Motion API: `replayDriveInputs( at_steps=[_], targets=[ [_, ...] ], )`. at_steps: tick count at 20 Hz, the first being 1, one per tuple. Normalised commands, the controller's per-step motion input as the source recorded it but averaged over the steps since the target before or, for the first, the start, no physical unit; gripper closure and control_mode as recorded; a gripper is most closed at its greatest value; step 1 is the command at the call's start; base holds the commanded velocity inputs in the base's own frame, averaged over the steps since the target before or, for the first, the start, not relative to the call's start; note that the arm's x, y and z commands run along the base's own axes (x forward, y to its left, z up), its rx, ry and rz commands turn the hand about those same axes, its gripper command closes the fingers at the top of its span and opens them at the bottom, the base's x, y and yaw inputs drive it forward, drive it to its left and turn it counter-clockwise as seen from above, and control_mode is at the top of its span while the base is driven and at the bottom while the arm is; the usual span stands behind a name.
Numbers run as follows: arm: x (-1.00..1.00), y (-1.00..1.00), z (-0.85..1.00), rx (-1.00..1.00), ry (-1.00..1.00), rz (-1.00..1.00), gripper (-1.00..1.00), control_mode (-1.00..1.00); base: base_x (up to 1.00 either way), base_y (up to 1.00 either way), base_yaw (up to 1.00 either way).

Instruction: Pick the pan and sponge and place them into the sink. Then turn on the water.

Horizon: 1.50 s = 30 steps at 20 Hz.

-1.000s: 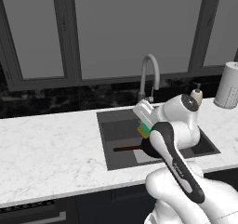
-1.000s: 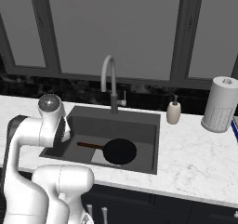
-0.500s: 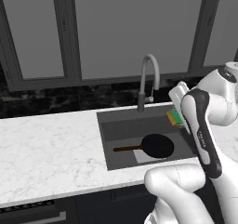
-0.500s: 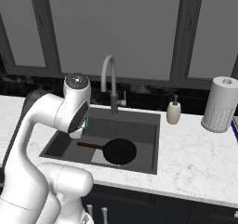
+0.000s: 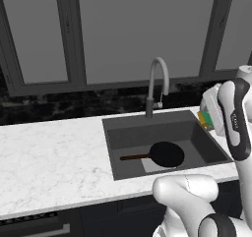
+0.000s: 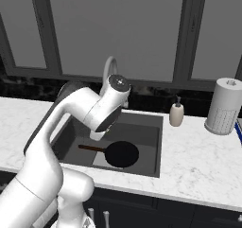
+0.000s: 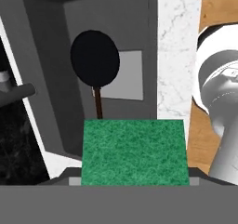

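In our hand view the sponge sits closest to us, its green face broad and square between our finger tips, which are mostly hidden behind it. We take the gripper to be pinching the sponge from both sides, jaws part-way apart to the sponge's width. In the left base view the same sponge shows as a small green and yellow-orange sliver at the end of our arm, held in the air above the right rim of the sink, not touching the counter.

Past the sponge, looking along the gripper, we see the pan lying flat on the sink bottom, its thin brown handle pointing back toward us and passing just under the sponge's edge in that view. The pan lies partly over the pale square patch on the basin floor. In the right base view the pan rests near the front of the sink, handle to the left, well below our wrist.

Farther back the gooseneck faucet stands behind the basin. On the counter to the right are the soap dispenser and, beyond it, the paper towel roll.
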Motion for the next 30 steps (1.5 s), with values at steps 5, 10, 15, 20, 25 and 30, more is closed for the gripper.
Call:
replayDriveInputs(
  at_steps=[5,10,15,20,25,30],
  targets=[
    [0.44,-0.13,-0.19,0.04,0.04,-0.01,1.0,-1.0,0.0,0.0,0.0],
    [0.35,-0.28,-0.41,0.0,0.05,0.0,1.0,-1.0,0.0,0.0,0.0],
    [0.26,-0.26,-0.48,0.0,0.0,0.0,1.0,-1.0,0.0,0.0,0.0],
    [0.21,-0.2,-0.46,0.0,0.0,0.0,1.0,-1.0,0.0,0.0,0.0],
    [0.28,-0.2,-0.54,0.0,0.01,0.0,1.0,-1.0,0.0,0.0,0.0],
    [0.42,-0.24,-0.62,0.05,0.12,0.0,1.0,-1.0,0.0,0.0,0.0]
  ],
)
